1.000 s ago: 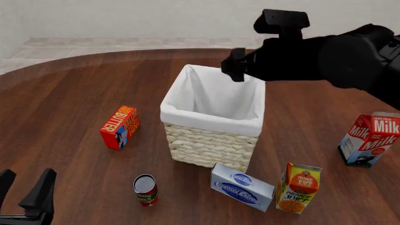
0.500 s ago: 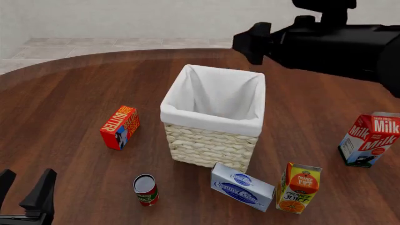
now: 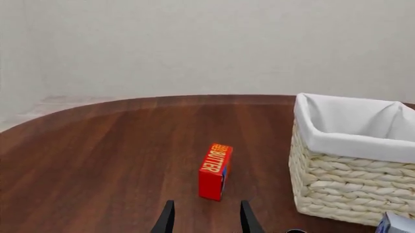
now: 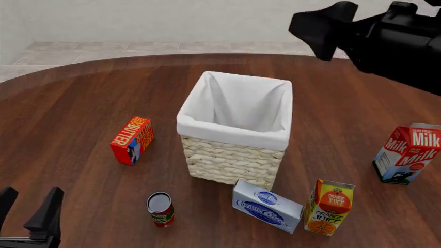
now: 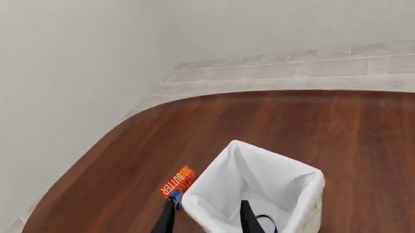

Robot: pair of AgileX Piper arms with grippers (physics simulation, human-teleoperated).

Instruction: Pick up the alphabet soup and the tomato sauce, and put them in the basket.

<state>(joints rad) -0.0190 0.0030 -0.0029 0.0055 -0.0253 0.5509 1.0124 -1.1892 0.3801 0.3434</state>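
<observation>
Centre of the polished dark-wood table (image 4: 76,103): the basket (image 4: 233,157), tall and square, pale plaited wicker under a smooth white cloth lining folded over the rim. At its 7 o'clock, well apart, the tomato sauce (image 4: 160,209), a stubby cylinder standing upright, flat silver top, red label with a green band. At the basket's 9 o'clock, a red-orange butter box (image 4: 132,140), a sharp-edged block lying on its long side. Just off the near right corner of the basket, a blue-and-white cream cheese box (image 4: 267,205) lying flat, and right beside it an upright orange juice carton (image 4: 329,207) with a gabled top. Farther out at 3 o'clock, a red-and-white milk carton (image 4: 408,153), tilted a little. Down at the near left edge, the left gripper (image 4: 28,213), matte black, fingers spread with bare wood between them, holding nothing, clear of the can. High at 1 o'clock, the right gripper (image 5: 203,217), bulky black arm above the table; from its wrist camera, two thin dark fingers parted over the basket's open mouth, nothing pinched. Inside the lining, a dark rounded rim (image 5: 266,222) low down, too small to identify.
</observation>
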